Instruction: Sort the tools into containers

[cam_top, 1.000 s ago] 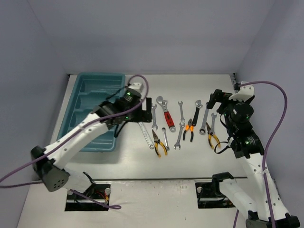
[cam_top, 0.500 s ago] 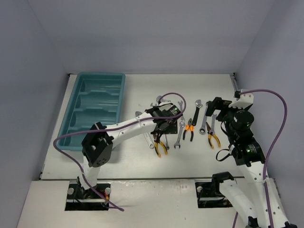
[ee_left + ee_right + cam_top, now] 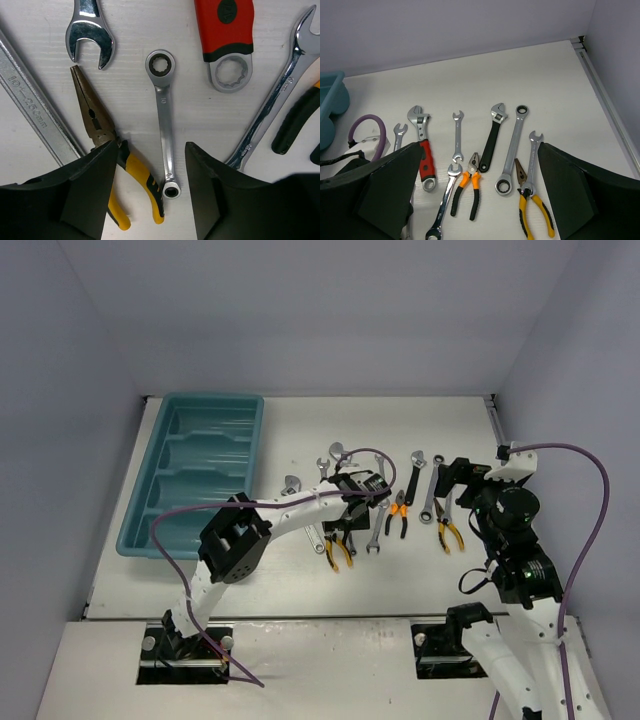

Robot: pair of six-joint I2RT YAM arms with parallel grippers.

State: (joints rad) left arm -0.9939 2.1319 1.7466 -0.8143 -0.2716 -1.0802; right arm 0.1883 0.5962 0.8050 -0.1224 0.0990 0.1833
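The teal tray (image 3: 200, 470) with its long containers lies at the left. The tools lie in a row right of it. My left gripper (image 3: 347, 521) (image 3: 151, 165) hangs low over them, open, its jaws on either side of the lower end of a small silver ratchet wrench (image 3: 163, 125) and one handle of the yellow pliers (image 3: 132, 172); neither jaw touches them. My right gripper (image 3: 452, 480) (image 3: 480, 170) is wide open above the right-hand tools, holding nothing.
A red-handled adjustable wrench (image 3: 422, 150), a black-handled adjustable wrench (image 3: 492, 137), orange pliers (image 3: 470, 192), second yellow pliers (image 3: 532, 210) and several silver wrenches (image 3: 514, 150) lie close together. A long wrench (image 3: 35, 110) lies left of the left jaws. Purple walls enclose the table.
My left arm has swung from over the tray to the tool row and come down over the small ratchet wrench, its jaws narrowing. The right arm has shifted slightly.
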